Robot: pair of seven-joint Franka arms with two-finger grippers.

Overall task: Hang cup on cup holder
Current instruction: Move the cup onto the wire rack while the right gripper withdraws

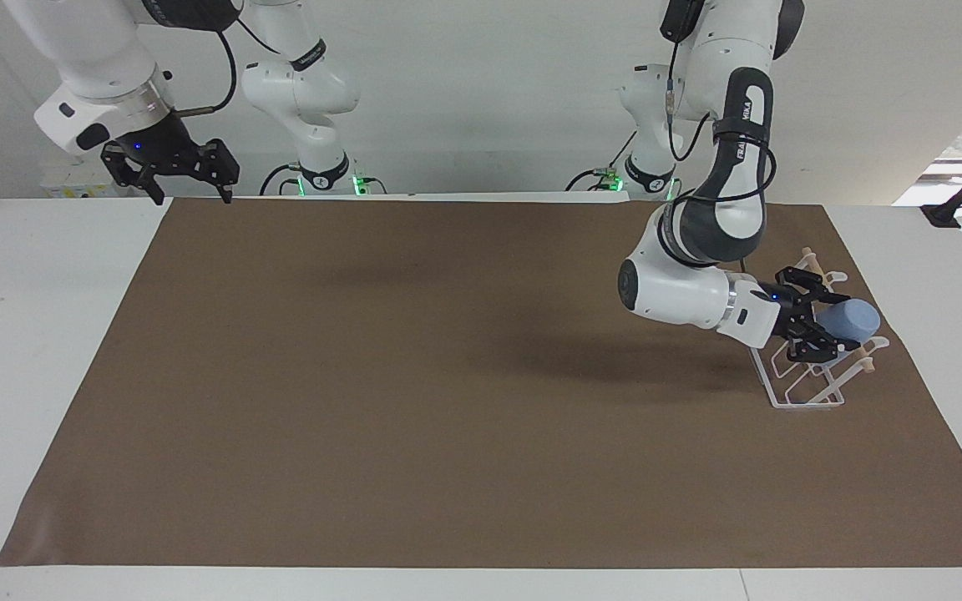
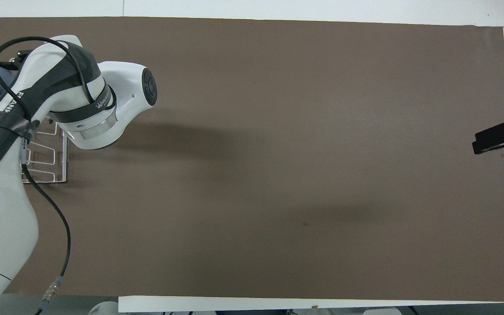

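Facing view shows my left pincer [image 1: 815, 327] spread apart around the cup [image 1: 851, 319], which lies on its side over a prong of the cup holder [image 1: 790, 392], pointing away from my wrist, while my right pincer [image 1: 184, 171] waits open above the worktop's [image 1: 448, 417] edge

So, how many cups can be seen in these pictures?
1. The cup is over the cup holder, at the left gripper, at the left arm's end of the table. The arm could hide more.
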